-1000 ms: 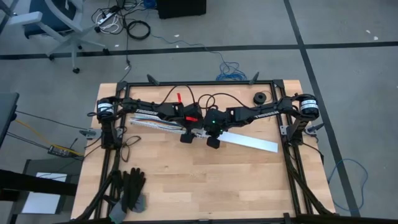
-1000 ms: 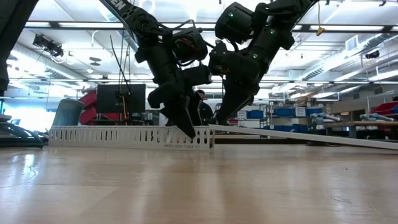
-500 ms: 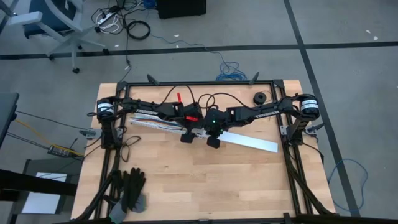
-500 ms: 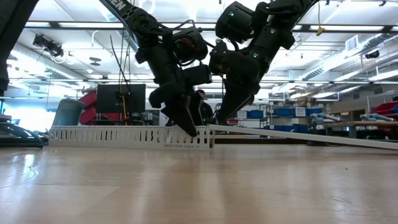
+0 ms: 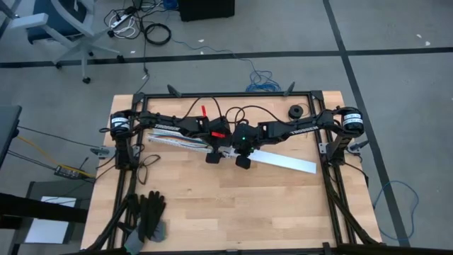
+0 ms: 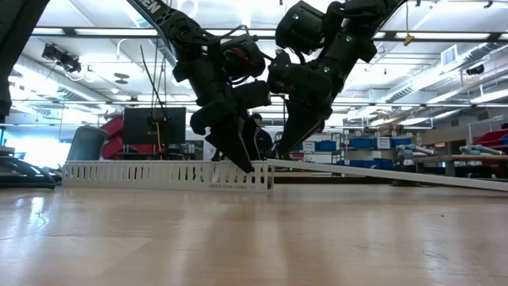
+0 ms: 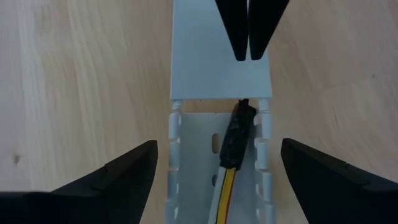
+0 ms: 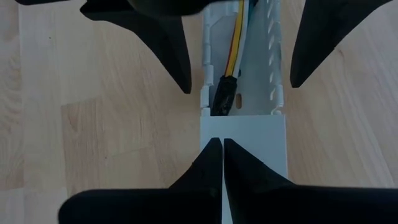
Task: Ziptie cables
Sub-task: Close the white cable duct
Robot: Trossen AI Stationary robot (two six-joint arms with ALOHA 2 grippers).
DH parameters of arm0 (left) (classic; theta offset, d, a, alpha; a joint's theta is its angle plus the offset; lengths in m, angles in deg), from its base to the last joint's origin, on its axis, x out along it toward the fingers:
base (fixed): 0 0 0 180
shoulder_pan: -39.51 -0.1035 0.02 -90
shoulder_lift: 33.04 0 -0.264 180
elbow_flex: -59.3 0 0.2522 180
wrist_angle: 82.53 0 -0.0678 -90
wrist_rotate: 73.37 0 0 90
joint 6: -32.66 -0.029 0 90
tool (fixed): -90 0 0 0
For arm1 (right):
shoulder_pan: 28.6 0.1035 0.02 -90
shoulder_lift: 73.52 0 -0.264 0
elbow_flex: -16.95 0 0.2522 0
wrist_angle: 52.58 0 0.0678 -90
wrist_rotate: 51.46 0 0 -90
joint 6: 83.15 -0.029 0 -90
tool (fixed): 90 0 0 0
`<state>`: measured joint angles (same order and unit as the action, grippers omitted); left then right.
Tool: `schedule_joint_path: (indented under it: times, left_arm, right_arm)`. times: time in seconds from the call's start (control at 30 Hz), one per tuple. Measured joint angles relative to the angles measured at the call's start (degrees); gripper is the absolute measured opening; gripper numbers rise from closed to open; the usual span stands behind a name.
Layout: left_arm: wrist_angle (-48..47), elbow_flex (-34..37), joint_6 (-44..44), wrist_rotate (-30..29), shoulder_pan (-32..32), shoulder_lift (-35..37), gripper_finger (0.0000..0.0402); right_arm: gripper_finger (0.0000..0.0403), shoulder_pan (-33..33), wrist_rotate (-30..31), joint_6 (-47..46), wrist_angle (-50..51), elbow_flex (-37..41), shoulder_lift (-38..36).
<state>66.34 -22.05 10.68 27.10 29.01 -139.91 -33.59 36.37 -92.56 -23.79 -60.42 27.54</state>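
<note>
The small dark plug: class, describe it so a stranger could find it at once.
Find the long white slotted channel lying across the wooden table, between the open left gripper and the shut right gripper. Inside its open end lies the dark plug. It alone is black, capping the yellow and white cables.

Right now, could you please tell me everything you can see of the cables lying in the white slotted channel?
The cables are thin wires, yellow, orange and white, lying side by side along the floor of the open white slotted channel. They end in a small dark plug, which rests slightly tilted near the channel's end, close to the flat white cover strip. No zip tie shows on them, and neither gripper touches them.
</note>
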Motion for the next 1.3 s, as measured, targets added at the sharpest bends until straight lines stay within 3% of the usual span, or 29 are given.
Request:
schedule_joint_path:
  times: [0.73,0.9,1.3]
  left_arm:
    - [0.4,0.0,0.0,0.1,0.0,0.0,0.0319]
    - [3.7,0.0,0.0,-0.5,0.0,0.3,0.0319]
    - [5.6,-0.7,0.4,-1.3,0.3,0.1,0.0319]
  right_arm:
    - [0.0,0.0,0.5,0.0,0.3,0.0,-0.5]
    - [0.0,0.5,3.1,0.0,2.3,0.0,-3.3]
    - [0.0001,1.1,0.9,-2.0,4.2,-0.4,-5.2]
